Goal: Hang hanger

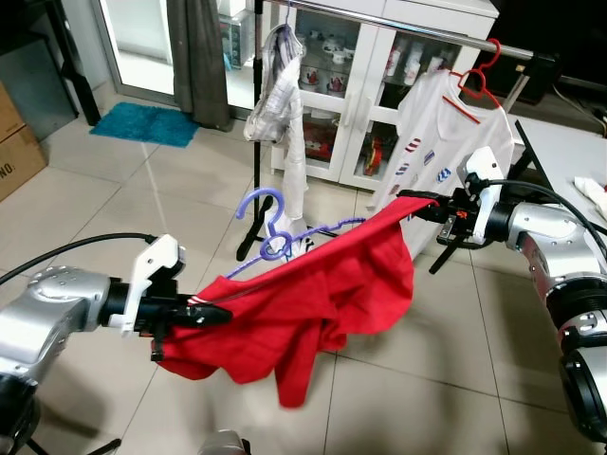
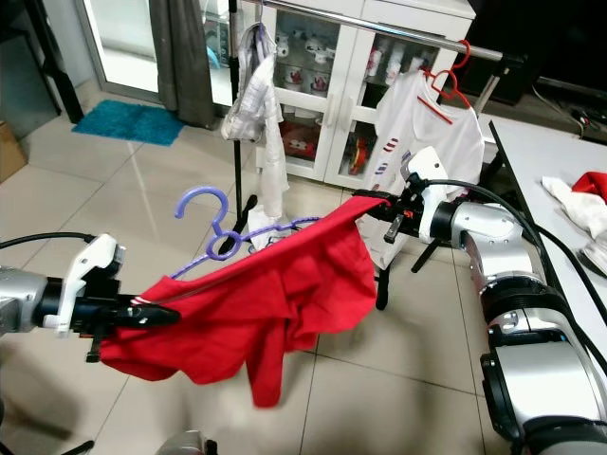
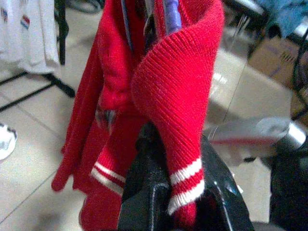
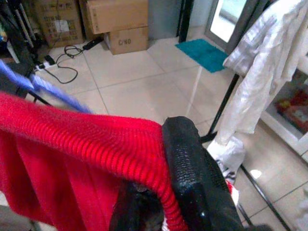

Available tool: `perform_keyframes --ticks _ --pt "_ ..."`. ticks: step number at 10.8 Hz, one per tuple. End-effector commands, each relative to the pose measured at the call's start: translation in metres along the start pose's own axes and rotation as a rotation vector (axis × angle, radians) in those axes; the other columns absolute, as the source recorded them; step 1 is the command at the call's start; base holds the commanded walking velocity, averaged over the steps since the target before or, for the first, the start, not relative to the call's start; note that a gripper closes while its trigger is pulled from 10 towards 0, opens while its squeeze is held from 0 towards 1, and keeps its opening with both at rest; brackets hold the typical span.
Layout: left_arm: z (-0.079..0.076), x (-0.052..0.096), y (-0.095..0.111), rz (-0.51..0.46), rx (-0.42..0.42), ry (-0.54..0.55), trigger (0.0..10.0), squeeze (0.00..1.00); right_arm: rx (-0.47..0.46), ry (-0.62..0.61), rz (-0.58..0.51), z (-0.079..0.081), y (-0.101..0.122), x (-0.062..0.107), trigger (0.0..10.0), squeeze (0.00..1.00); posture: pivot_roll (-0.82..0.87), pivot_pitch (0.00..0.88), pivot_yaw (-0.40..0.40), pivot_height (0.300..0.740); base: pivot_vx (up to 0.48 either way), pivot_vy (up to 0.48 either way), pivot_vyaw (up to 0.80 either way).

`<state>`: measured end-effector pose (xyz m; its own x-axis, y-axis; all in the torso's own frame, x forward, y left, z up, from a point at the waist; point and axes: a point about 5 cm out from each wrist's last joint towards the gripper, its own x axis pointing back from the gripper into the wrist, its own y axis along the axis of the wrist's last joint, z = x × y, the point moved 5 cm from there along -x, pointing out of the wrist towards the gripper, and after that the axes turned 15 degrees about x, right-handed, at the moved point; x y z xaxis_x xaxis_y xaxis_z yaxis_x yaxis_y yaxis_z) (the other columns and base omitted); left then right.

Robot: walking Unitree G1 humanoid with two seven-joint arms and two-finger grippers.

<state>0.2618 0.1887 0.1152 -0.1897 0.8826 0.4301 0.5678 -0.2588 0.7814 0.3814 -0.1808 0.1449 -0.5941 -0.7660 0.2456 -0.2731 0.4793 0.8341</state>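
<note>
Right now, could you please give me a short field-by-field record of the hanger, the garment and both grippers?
garment: red knit top, stretched between the two grippers, sagging in the middle
hanger: purple hanger, inside the top, hook sticking up above the neckline
left gripper: shut on one end of the top
right gripper: shut on the other end
rail: metal clothes rail behind, carrying a white T-shirt on a red hanger
task state: not yet hung
</note>
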Motion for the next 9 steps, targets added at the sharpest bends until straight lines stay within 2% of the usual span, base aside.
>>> perform_keyframes --ticks 1,3,4,5,7,9 --pt "0.000 0.013 -0.001 0.001 0.002 0.013 0.0 0.00 -0.012 -0.096 0.006 -0.018 0.000 0.016 0.0 0.00 0.04 0.009 -0.075 0.740 0.000 0.000 0.00" --pt "-0.011 0.026 -0.002 -0.009 0.021 -0.059 0.0 0.00 -0.048 -0.106 0.003 -0.020 -0.002 0.018 0.0 0.00 0.05 0.010 -0.084 0.740 0.000 0.000 0.00" --pt "-0.012 0.031 0.005 -0.056 0.021 -0.057 0.0 0.00 -0.061 -0.103 0.005 -0.020 -0.003 0.018 0.0 0.00 0.06 0.006 -0.096 0.740 0.000 0.000 0.00" --pt "-0.016 0.032 0.003 -0.038 0.047 -0.090 0.0 0.00 -0.067 -0.098 0.003 -0.020 -0.003 0.017 0.0 0.00 0.06 0.005 -0.099 0.740 0.000 0.000 0.00" --pt "-0.030 0.020 -0.010 0.050 0.149 -0.226 0.0 0.00 -0.071 -0.061 -0.027 -0.017 0.003 0.011 0.0 0.00 0.06 0.001 -0.104 0.740 0.000 0.000 0.00" --pt "-0.031 0.005 -0.012 0.071 0.174 -0.275 0.0 0.00 -0.069 -0.037 -0.037 -0.015 0.005 0.009 0.0 0.00 0.06 0.003 -0.104 0.740 0.000 0.000 0.00"
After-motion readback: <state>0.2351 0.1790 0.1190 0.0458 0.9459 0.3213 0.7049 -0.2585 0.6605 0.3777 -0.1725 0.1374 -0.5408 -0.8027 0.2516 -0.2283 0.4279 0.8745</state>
